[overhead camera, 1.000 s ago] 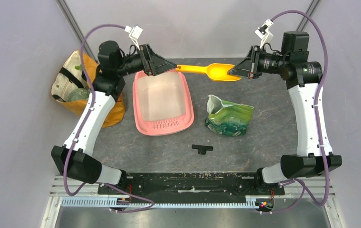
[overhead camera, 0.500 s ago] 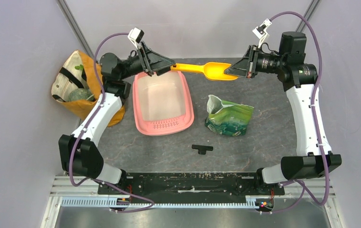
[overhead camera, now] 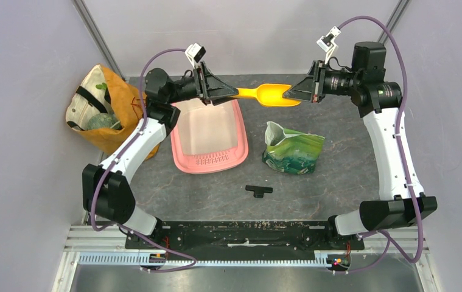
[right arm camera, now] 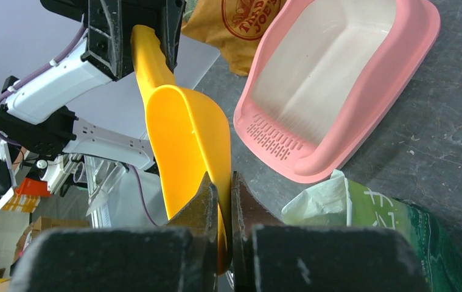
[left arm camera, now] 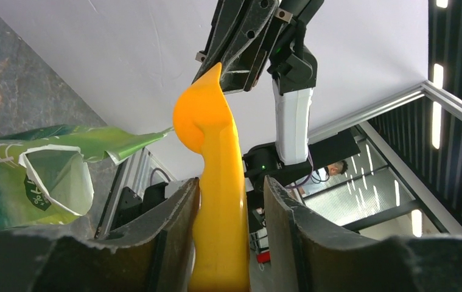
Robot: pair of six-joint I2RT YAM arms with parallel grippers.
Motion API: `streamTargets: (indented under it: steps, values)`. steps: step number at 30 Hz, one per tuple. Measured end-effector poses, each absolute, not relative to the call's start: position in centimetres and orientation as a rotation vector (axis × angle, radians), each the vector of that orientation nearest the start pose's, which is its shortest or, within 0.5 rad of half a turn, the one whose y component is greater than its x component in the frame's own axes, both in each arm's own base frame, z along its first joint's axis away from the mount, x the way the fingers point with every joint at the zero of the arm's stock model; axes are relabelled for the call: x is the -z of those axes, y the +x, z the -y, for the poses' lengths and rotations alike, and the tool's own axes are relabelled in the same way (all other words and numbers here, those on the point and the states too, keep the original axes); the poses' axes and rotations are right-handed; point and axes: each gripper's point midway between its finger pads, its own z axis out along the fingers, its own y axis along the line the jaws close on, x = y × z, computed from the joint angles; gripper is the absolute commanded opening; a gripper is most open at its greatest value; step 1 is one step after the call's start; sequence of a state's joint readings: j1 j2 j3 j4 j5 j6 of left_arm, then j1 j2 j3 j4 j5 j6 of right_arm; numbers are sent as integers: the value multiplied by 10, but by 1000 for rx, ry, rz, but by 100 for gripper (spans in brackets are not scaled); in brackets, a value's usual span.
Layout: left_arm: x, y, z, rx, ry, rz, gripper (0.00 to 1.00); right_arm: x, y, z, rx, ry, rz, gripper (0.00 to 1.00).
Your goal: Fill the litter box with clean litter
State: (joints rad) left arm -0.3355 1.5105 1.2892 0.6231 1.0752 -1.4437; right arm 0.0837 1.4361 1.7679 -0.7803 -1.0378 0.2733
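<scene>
The box lies empty on the counter, and over its far rim the left end effector stands half-wide astride the handle of the scoop, seemingly for a handover, while the right end effector pinches the bowl's wall beyond the green bag.

Pink rectangular plastic litter box: rim and slotted lip salmon pink, inside pale, nearly white. Orange plastic scoop: bright yellow-orange throughout. Glossy green foil bag: mottled dark and light green with white print and a pale lining. Orange-tan fabric bag: black straps, cream inside, dark red round logo. Bench: dark grey with paler marble-like veins. Small T-shaped part: black. White arm shells, black joints; purple cables.
</scene>
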Motion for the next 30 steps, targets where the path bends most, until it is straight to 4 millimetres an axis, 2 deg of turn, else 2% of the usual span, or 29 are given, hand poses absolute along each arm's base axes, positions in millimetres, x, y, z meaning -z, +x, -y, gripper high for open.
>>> streamTargets:
  steps: [7,15,22,26,30]
  values:
    - [-419,293,288,2038,302,-1752,43,-402,299,-183,-1259,-513,-1956,0]
    - [-414,289,288,2051,323,-1784,43,-399,296,-183,-1256,-535,-1961,0]
    - [-412,285,288,2059,344,-1799,48,-397,293,-183,-1258,-541,-1973,0]
    - [-411,282,287,2064,366,-1808,54,-396,293,-182,-1255,-550,-1978,0]
    - [-409,278,287,2071,392,-1818,52,-395,294,-182,-1253,-556,-1986,0]
